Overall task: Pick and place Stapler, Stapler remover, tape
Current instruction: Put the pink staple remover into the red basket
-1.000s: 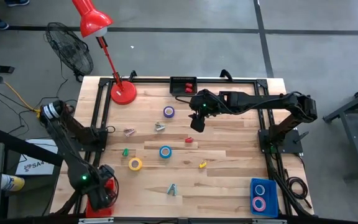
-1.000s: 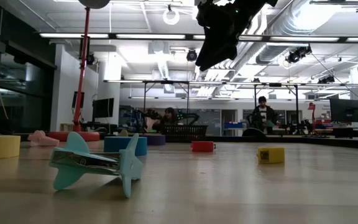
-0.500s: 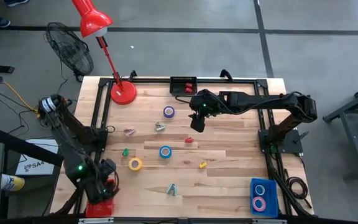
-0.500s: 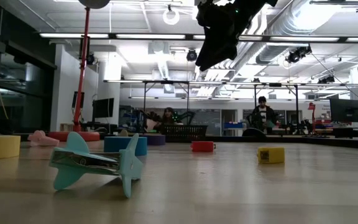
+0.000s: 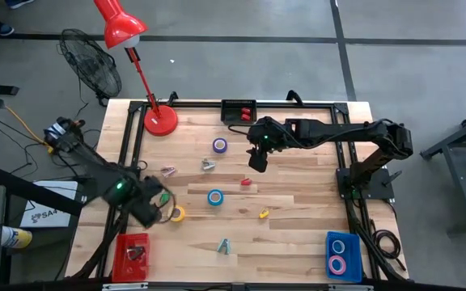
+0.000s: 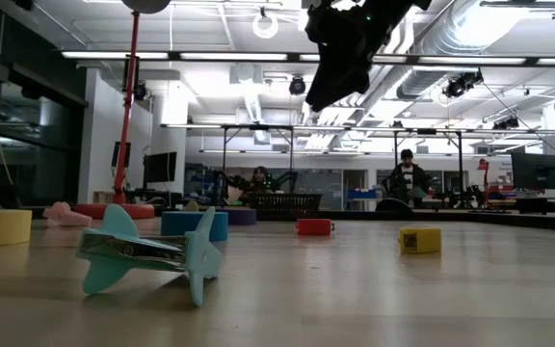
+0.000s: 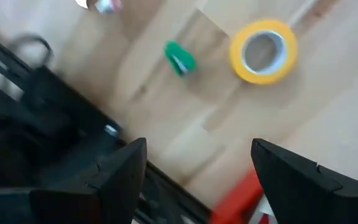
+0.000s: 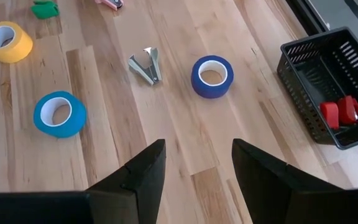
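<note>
My left gripper [image 5: 147, 212] [image 7: 197, 180] hovers open over the near-left part of the table, just left of the yellow tape roll [image 5: 177, 213] [image 7: 263, 51] and the small green stapler [image 5: 163, 196] [image 7: 179, 59]. My right gripper [image 5: 257, 158] [image 8: 194, 177] hangs open and empty above the far middle of the table. Below and ahead of it lie the purple tape roll [image 5: 219, 145] [image 8: 212, 76], the blue tape roll [image 5: 215, 196] [image 8: 59, 114] and a grey staple remover [image 5: 208, 164] [image 8: 146, 66]. All of these lie flat on the wood.
A red stapler [image 5: 246, 181], a yellow stapler [image 5: 264, 214], a pink staple remover [image 5: 168, 170] and a teal staple remover [image 5: 224, 246] [image 6: 147, 253] lie scattered. A red bin [image 5: 132, 256] sits near left, a blue bin [image 5: 343, 257] with tape near right, a black basket [image 5: 238, 111] and a red lamp [image 5: 160, 121] at the far edge.
My left arm has swung up from over the red bin at the near-left corner, moving toward the far edge and rightward until its gripper stands beside the yellow tape. The red bin is now uncovered and a small item shows inside it. My right arm has kept still.
</note>
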Controlling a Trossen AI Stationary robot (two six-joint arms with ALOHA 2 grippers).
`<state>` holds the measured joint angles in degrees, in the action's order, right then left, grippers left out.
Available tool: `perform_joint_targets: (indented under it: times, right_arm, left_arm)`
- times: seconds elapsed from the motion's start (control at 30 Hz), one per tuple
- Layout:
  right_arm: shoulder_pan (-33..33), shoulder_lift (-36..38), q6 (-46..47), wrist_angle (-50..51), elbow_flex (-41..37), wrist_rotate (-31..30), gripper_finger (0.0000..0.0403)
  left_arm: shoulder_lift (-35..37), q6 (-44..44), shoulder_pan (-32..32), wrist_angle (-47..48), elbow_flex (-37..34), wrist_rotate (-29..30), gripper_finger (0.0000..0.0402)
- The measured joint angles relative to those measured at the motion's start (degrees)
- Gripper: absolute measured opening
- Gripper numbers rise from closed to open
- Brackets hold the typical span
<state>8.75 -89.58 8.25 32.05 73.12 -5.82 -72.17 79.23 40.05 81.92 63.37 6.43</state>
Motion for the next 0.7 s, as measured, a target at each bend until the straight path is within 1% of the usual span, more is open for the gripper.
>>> perform_joint_targets:
  times: [0.17, 0.3, 0.4, 0.53, 0.63, 0.7]
  right_arm:
    - [0.0, 0.0, 0.8, 0.6, 0.0, 0.0, 0.0177]
    - [0.0, 0.0, 2.1, 1.3, 0.0, 0.0, 0.0177]
    - [0.0, 0.0, 2.3, 1.3, 0.0, 0.0, 0.0177]
    - [0.0, 0.0, 3.1, 1.4, 0.0, 0.0, 0.0177]
    - [0.0, 0.0, 3.8, 1.4, 0.0, 0.0, 0.0177]
    - [0.0, 0.0, 3.8, 1.4, 0.0, 0.0, 0.0177]
  left_arm:
    - [0.1, -14.7, -11.0, 2.0, 0.0, -0.1, 0.0285]
    - [0.1, -27.8, -21.2, 1.5, -1.7, -2.6, 0.0291]
    - [0.1, -37.7, -29.1, 0.5, -4.1, -4.6, 0.0306]
    - [-0.2, -49.9, -39.0, -3.7, -7.2, -6.1, 0.0334]
    - [-1.4, -57.8, -45.1, -7.2, -8.2, -7.1, 0.0354]
    - [-2.8, -62.7, -48.7, -7.8, -8.3, -7.1, 0.0365]
